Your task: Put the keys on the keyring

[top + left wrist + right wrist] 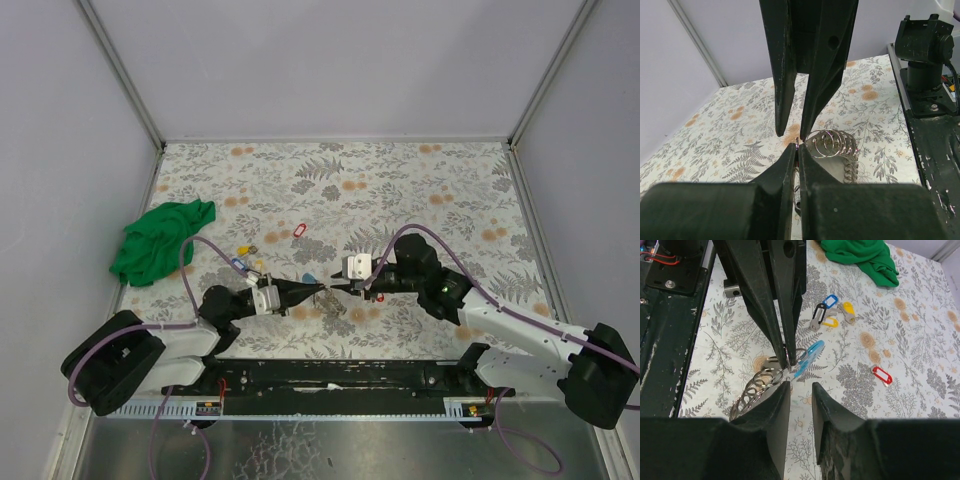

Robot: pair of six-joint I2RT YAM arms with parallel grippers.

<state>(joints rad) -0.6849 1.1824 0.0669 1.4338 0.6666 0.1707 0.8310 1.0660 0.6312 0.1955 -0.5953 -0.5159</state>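
My left gripper point(797, 148) is shut on the thin wire of the keyring point(801, 356), held in the air above the floral table. My right gripper point(800, 385) faces it tip to tip, open, with nothing between its fingers point(783, 390). In the top view the left gripper point(322, 289) and right gripper point(341, 290) almost meet at mid-table. Several keys point(827, 315) with blue, black and yellow tags lie in a cluster beyond the keyring. A red-tagged key point(881, 375) lies alone to the right. Another red-tagged key point(297, 232) lies farther back.
A stack of loose metal split rings point(834, 142) lies right beside the gripper tips. A green cloth point(160, 240) is bunched at the table's left edge. The black base rail point(330, 375) runs along the near edge. Grey walls point(330, 60) enclose the table.
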